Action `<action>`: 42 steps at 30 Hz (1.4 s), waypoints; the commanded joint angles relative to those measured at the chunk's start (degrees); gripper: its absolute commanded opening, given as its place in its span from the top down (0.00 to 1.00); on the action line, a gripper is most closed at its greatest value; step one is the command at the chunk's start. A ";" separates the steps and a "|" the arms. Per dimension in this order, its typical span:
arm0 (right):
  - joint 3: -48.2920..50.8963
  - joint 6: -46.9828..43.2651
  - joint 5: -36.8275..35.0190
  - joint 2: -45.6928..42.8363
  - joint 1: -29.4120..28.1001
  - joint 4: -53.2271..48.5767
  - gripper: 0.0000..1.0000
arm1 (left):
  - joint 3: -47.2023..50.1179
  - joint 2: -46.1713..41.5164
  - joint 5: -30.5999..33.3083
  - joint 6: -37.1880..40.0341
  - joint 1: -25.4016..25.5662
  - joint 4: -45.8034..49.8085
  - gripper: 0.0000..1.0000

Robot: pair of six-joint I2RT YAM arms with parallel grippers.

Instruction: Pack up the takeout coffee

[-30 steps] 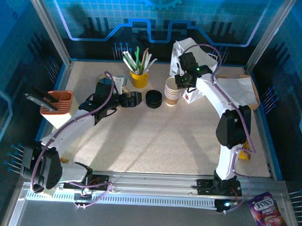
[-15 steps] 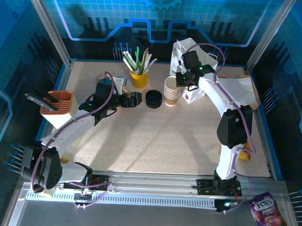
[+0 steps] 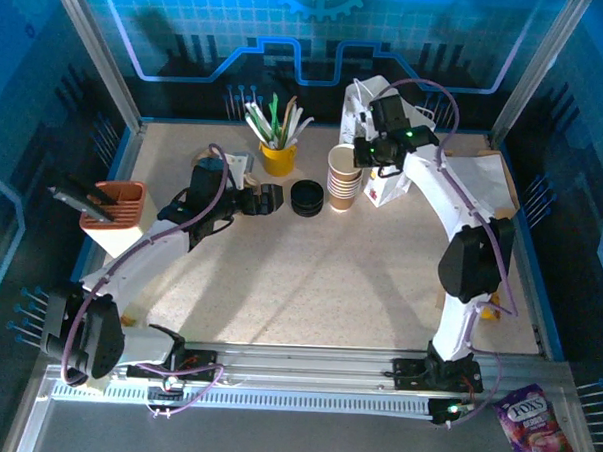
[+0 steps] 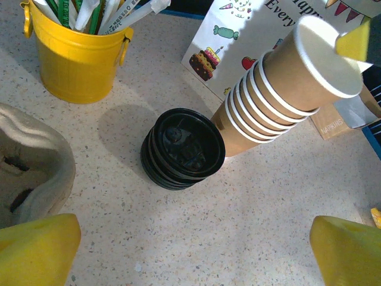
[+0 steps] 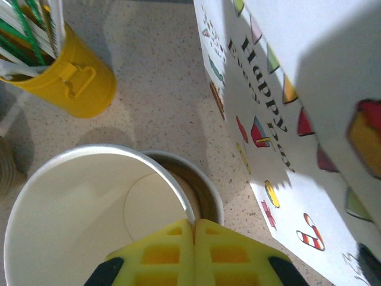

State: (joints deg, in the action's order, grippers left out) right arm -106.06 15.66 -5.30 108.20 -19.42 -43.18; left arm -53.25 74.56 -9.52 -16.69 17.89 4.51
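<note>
Takeout cup: lidless, white inside, sitting partly raised out of the cup stack, beside the white printed bag. Right gripper is clamped tight on its rim. Black lids are stacked just beside the cup stack, with the yellow utensil pot near. Left gripper is spread wide, holding nothing, above the table near the lids.
</note>
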 commanded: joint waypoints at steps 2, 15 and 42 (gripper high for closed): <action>-3.10 0.73 2.50 -5.53 0.53 -1.75 0.95 | 0.41 -0.51 -1.30 -1.20 0.14 -1.43 0.00; 10.90 -0.77 6.42 -23.34 -3.86 -1.42 0.96 | 5.52 -3.64 -2.08 -11.40 -4.55 -8.56 0.00; 36.04 2.14 8.34 -12.44 -25.59 17.13 0.94 | 5.68 -7.66 -0.96 -6.65 -5.54 -0.36 0.00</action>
State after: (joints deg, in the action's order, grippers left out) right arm -70.96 16.56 1.69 94.17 -43.46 -28.95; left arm -47.68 67.85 -9.93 -24.95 11.97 4.21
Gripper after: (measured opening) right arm 0.060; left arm 0.992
